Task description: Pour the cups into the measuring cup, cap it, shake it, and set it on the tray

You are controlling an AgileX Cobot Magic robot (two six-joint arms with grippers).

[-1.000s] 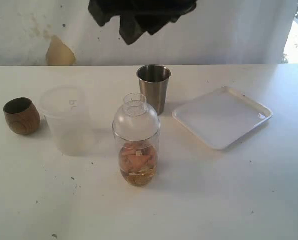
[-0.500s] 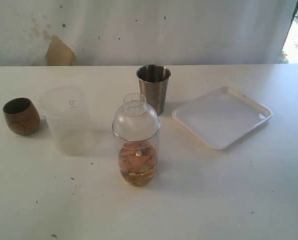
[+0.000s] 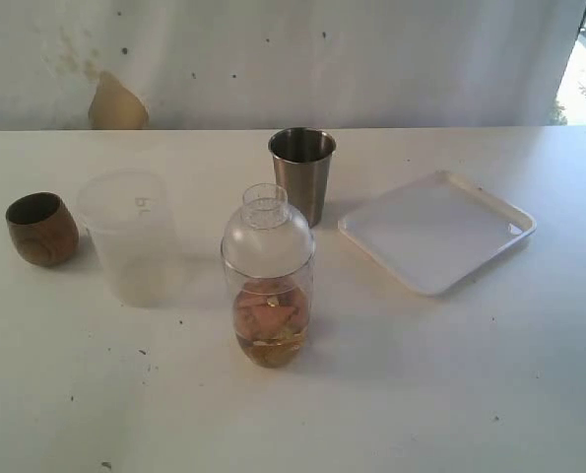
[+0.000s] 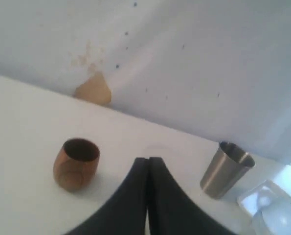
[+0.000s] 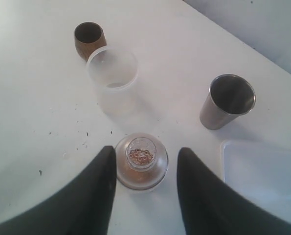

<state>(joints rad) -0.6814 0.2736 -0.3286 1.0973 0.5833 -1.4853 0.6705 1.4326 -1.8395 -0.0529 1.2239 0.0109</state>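
The left gripper [image 4: 147, 162] is pressing its two dark fingers flat together, clenched on nothing, and is hanging over the white table [image 3: 421, 394]. Beyond its tips the small round brown wooden cup [image 4: 76, 163] is sitting upright, with the tapered steel tumbler [image 4: 226, 169] standing well apart from it.

The right gripper [image 5: 146, 149] is holding its jaws apart and released, grasping nothing. In its own view the fingers are framing the tall clear straight-sided measuring cup [image 5: 141, 169] from above, with a gap showing on each side.

That measuring cup [image 3: 268, 286] is standing upright on the table near the middle, wearing a clear domed cap [image 3: 266, 232] and holding orange-brown pieces in its lower part. The steel tumbler [image 3: 302, 172] is standing just behind it, the frosted translucent plastic cup [image 3: 130, 236] is standing near its left, and the wooden cup [image 3: 41, 229] is sitting farther left. The flat white square plastic tray [image 3: 435, 232] is lying to the right, apart from the measuring cup.
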